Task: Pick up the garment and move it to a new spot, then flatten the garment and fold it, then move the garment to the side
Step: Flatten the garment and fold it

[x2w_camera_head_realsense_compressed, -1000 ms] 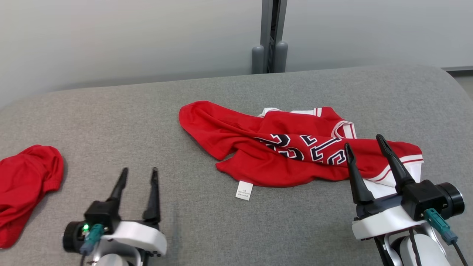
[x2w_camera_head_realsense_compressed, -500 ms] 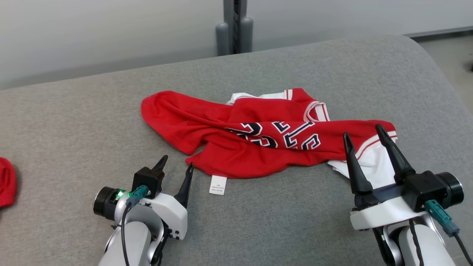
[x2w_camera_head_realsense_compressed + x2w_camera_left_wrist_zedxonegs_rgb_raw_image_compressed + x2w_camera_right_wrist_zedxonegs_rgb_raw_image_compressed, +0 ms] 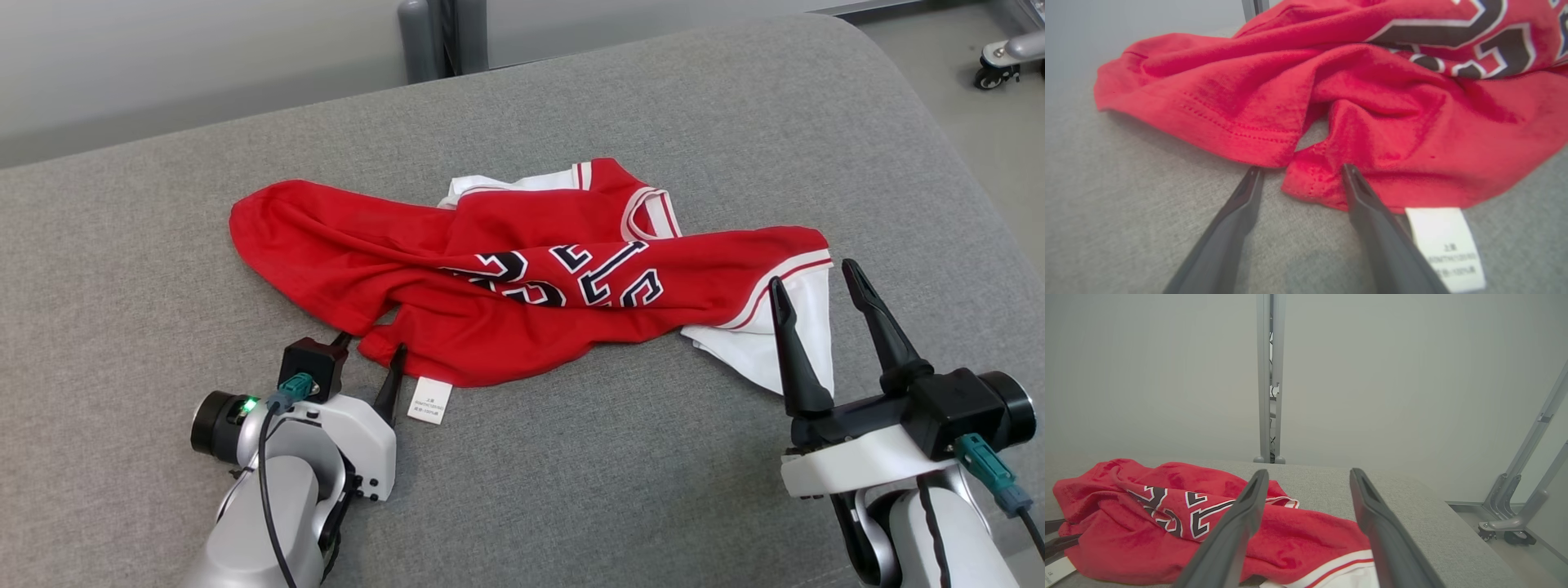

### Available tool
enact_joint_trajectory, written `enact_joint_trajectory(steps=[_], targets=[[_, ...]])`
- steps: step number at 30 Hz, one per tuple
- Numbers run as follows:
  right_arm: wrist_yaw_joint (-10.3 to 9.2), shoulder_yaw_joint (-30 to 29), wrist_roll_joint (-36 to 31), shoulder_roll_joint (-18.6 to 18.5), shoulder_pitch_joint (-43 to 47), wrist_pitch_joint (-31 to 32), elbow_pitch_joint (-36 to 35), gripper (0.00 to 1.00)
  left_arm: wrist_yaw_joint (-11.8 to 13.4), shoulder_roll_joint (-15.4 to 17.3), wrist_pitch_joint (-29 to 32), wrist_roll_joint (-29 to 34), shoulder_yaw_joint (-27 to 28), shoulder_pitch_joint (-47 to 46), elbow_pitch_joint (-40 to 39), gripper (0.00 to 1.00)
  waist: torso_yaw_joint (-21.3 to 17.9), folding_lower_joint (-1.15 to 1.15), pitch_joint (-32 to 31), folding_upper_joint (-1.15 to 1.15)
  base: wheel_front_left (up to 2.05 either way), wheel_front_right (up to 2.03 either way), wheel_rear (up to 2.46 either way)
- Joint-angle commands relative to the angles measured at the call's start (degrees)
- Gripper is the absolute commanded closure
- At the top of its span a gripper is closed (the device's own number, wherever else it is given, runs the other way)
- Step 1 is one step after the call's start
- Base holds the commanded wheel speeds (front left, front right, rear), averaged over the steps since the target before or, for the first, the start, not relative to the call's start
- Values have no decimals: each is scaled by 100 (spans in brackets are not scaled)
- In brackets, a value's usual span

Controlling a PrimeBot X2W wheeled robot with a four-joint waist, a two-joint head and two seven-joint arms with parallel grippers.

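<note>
Your left gripper (image 3: 370,347) near the padded table's (image 3: 653,474) front edge, fingers spread, tips at the red garment's (image 3: 522,286) hem beside its white label (image 3: 429,400), garment crumpled mid-table, your right gripper (image 3: 811,276) spread wide at its white-trimmed end, pale wall (image 3: 163,65) and metal post (image 3: 441,33) behind, wheeled frame (image 3: 1000,59) beyond the right corner.

Grey table (image 3: 735,106), metal post (image 3: 1267,375)

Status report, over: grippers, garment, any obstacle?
Left gripper open, tips at near hem of garment. Right gripper open over its white end. Garment crumpled on grey surface, not held. No obstacle seen.
</note>
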Motion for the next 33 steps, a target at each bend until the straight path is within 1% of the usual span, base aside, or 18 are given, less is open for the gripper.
enact_joint_trajectory(steps=[1,2,3,9,14,19,27,31,33], targets=[[-2,-18,42,-32,-51,-30,-17,0,-36,35,0,-25,-26,-24,103,55,6,0,0,0,0,0,0],[-2,-30,39,-32,-43,-30,-11,0,-63,32,-40,-46,-42,-40,156,90,15,0,-4,0,0,0,0],[-2,-47,31,-32,-35,-30,-2,0,-67,30,-59,-67,-64,-49,199,100,33,0,-12,0,0,0,0],[-2,-125,-32,-32,14,-30,48,0,-153,27,-244,-162,-191,-54,287,100,251,0,-132,0,0,0,0],[-2,-170,-90,-32,73,-30,94,0,-162,18,-386,-291,-183,85,72,100,546,0,-340,0,0,0,0],[-2,-245,-134,-32,165,-30,150,0,-90,100,-431,-366,-79,311,-414,100,913,0,-575,0,0,0,0],[-2,-265,-161,-34,302,-30,251,0,103,258,-437,-484,179,959,-1574,100,1467,0,-880,0,0,0,0],[-2,-228,-157,-33,326,-30,300,0,138,299,-414,-532,198,1265,-1802,100,1623,0,-970,0,0,0,0],[-2,-160,-179,-32,392,-30,417,0,158,351,-282,-567,173,1549,-1917,100,1723,0,-1036,0,0,0,0]])
